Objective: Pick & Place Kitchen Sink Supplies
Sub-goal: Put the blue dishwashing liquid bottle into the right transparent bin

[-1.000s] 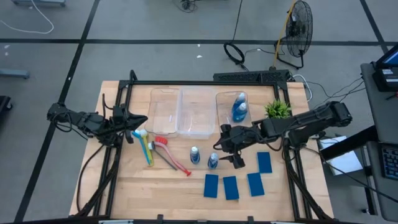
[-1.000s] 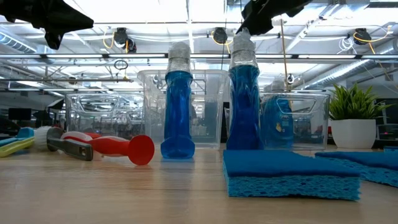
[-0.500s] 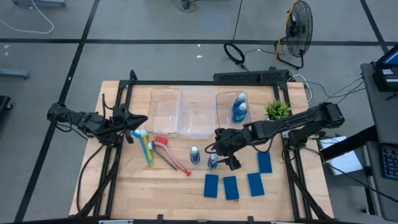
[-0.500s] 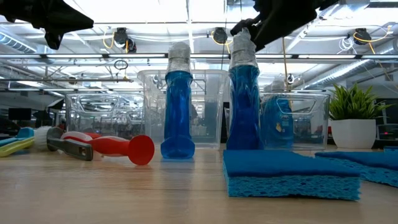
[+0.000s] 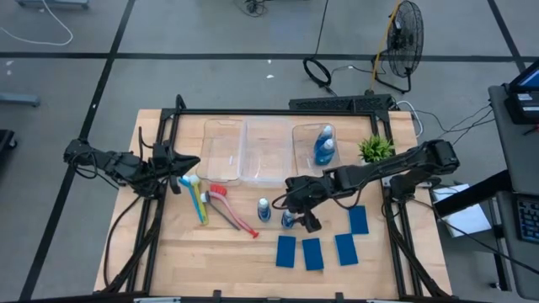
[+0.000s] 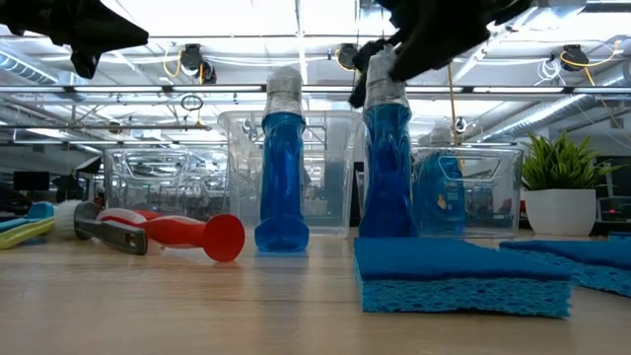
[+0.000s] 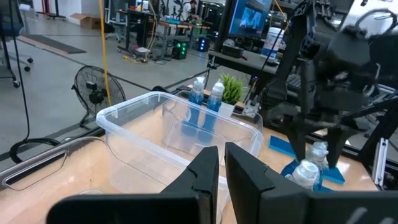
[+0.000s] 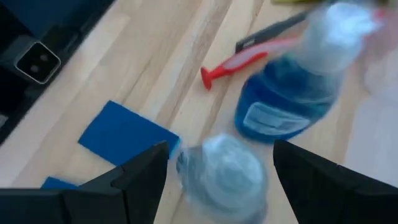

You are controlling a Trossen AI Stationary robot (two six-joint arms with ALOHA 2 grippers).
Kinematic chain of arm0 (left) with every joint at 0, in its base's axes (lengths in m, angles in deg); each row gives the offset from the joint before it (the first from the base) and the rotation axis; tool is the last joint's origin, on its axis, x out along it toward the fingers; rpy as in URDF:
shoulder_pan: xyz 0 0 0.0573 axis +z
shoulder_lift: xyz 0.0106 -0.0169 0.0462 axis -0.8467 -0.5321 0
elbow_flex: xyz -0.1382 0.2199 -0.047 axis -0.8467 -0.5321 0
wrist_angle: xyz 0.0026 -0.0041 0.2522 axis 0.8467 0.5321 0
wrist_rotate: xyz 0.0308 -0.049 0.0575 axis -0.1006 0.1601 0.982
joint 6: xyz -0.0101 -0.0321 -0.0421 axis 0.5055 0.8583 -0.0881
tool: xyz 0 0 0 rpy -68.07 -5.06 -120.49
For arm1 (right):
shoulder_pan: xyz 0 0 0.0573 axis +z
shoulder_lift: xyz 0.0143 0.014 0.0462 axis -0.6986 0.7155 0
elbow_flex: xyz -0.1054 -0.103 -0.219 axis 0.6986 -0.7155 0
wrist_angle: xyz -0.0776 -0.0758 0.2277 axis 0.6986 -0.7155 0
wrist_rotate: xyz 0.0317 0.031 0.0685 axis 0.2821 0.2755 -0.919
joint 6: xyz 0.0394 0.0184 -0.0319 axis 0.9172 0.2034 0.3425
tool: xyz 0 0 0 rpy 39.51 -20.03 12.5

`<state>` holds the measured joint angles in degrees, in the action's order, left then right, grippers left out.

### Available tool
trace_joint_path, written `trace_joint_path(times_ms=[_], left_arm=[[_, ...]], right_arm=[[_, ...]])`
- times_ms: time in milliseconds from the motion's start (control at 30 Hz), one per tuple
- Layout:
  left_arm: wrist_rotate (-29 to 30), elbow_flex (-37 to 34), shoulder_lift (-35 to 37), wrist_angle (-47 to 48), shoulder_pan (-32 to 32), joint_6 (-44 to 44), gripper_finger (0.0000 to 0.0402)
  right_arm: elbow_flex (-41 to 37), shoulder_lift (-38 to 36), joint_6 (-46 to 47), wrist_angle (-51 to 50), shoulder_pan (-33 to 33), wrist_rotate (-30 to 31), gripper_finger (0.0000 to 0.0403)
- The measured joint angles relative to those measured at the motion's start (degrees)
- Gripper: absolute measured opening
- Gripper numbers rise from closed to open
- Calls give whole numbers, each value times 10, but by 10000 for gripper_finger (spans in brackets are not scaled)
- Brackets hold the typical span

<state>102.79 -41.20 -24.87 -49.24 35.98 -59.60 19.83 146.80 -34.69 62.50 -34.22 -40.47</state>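
Observation:
Two blue-and-white bottles stand upright on the table: one [image 5: 264,209] on the left, the other [image 5: 289,220] right of it. My right gripper [image 5: 295,209] is open and slants down over the right bottle. Its fingers stand either side of the bottle's pale cap [image 8: 221,171] with a gap on each side. In the low view the gripper [image 6: 409,44] is at cap height. Several blue sponges [image 5: 312,253] lie flat near the front edge. Red, yellow-green and light blue brushes [image 5: 221,202] lie at the left. My left gripper [image 5: 192,162] hangs shut above the brushes' far end.
Three clear bins [image 5: 269,151] stand side by side at the back, and the right one holds two more bottles [image 5: 324,145]. A small potted plant [image 5: 376,148] stands at the back right. One sponge [image 6: 463,276] lies just in front of the right bottle.
My right gripper has come down and gone toward the table's left, from beside the right bottle to around its cap, tipping a little further downward. It has stayed open. The bottles have not moved.

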Motion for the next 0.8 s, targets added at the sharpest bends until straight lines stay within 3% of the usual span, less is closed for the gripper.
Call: trace_joint_path(times_ms=[367, 800], left_arm=[[0, 0, 0, 0, 0, 0, 33], [-1, 0, 0, 0, 0, 0, 33]], right_arm=[[-1, 1, 5, 7, 0, 0, 268], [-1, 1, 5, 10, 0, 1, 142]])
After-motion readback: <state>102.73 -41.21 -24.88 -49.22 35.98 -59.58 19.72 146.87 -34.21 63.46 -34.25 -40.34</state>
